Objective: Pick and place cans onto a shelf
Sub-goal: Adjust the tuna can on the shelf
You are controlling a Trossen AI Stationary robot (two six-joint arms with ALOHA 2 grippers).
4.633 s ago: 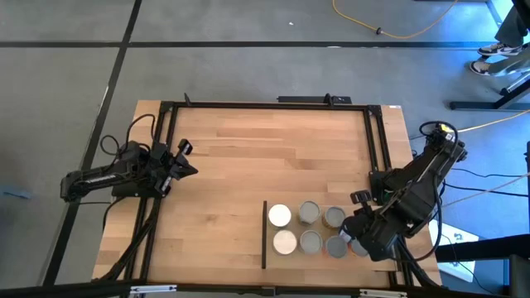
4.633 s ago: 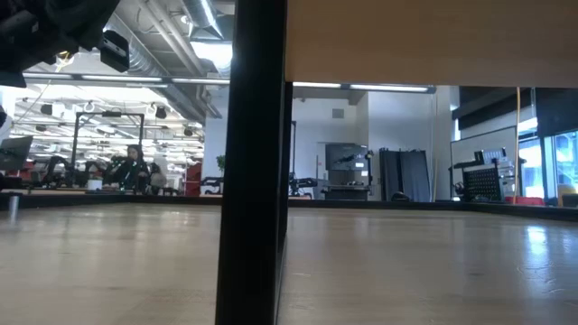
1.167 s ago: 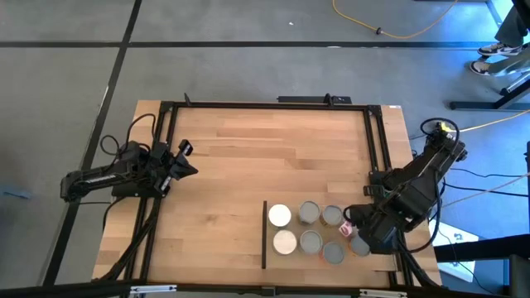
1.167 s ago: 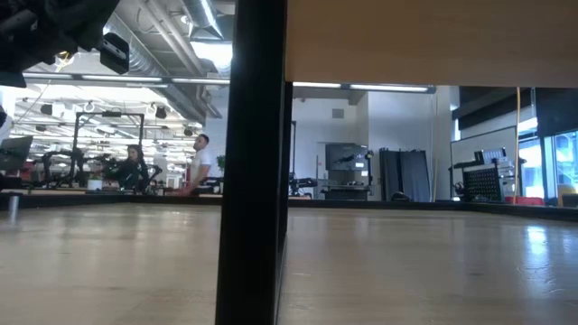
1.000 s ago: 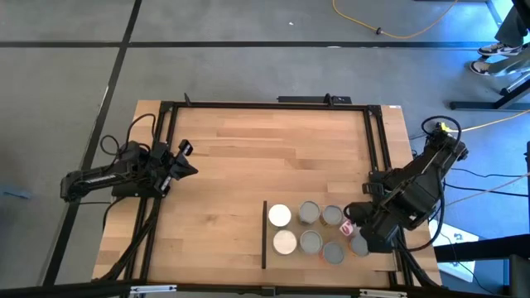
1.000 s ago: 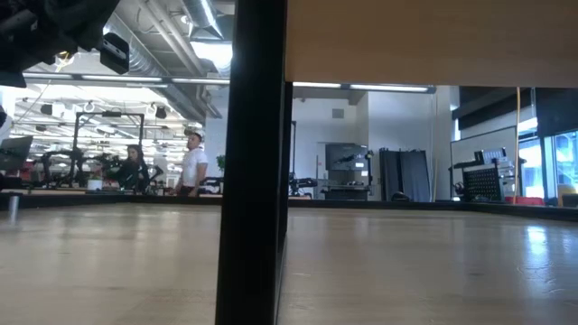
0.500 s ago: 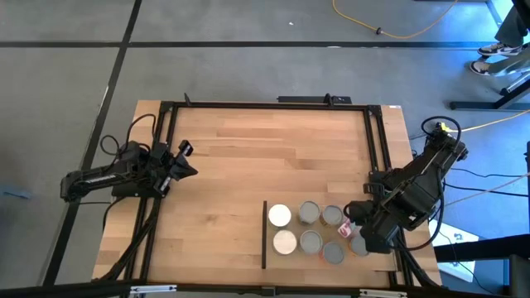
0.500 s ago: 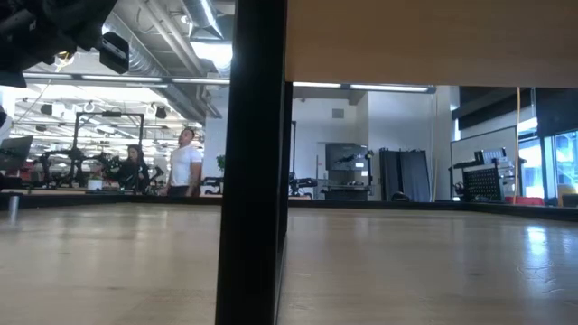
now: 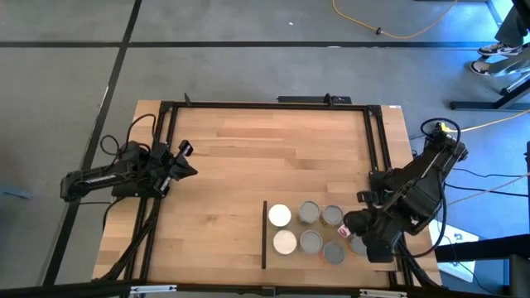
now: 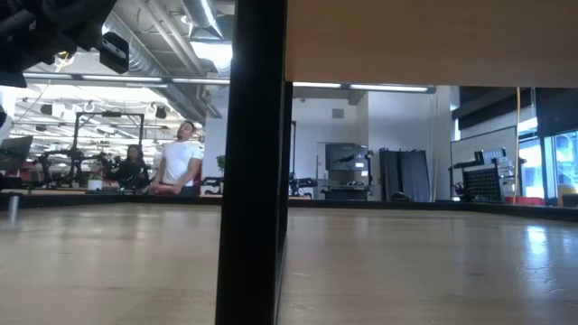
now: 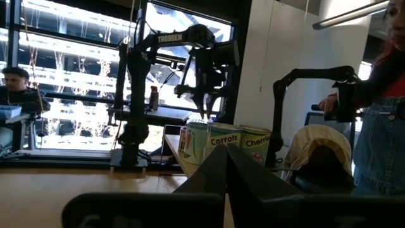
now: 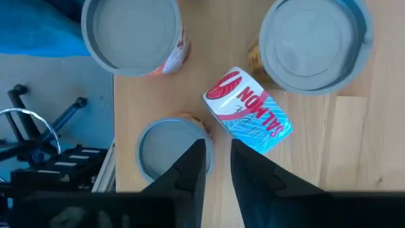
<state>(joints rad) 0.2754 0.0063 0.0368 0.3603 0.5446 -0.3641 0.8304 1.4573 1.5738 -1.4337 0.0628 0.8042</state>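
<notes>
Right gripper hangs wrist-down over the near right corner of the shelf, its fingers slightly parted around nothing. Just ahead of them a flat tin marked SALMON lies tilted among three upright cans, its lettering running diagonally. Other cans stand upright in two rows on the shelf, beside its dark strip. Left gripper rests clenched and empty at the table's left edge, pointing inward.

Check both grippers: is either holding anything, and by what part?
Nothing is held. The right gripper hovers empty above the cans; the left gripper waits shut and empty.
</notes>
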